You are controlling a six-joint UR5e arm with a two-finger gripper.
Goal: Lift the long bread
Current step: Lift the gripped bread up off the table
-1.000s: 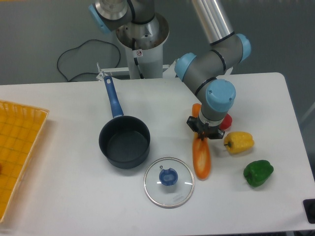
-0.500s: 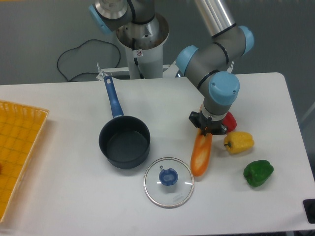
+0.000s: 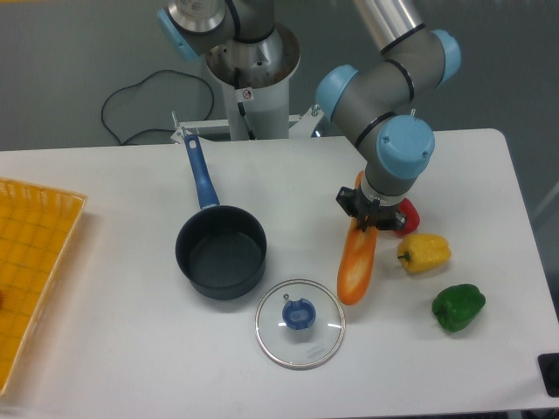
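The long bread (image 3: 356, 262) is a glossy orange toy baguette with a paler centre stripe, tilted so its lower end points toward the glass lid. My gripper (image 3: 368, 214) is shut on its upper part, with the black fingers clamped across it. The bread hangs slanted from the gripper, and I cannot tell whether its lower end touches the table. Its top end peeks out above the fingers.
A dark pot (image 3: 221, 250) with a blue handle stands left of the bread. A glass lid (image 3: 300, 322) lies near the bread's lower end. Red pepper (image 3: 406, 215), yellow pepper (image 3: 424, 252) and green pepper (image 3: 458, 306) lie to the right. A yellow basket (image 3: 31, 262) sits far left.
The gripper has moved up and slightly right with the bread held in it. The bread's lower end has swung left and risen.
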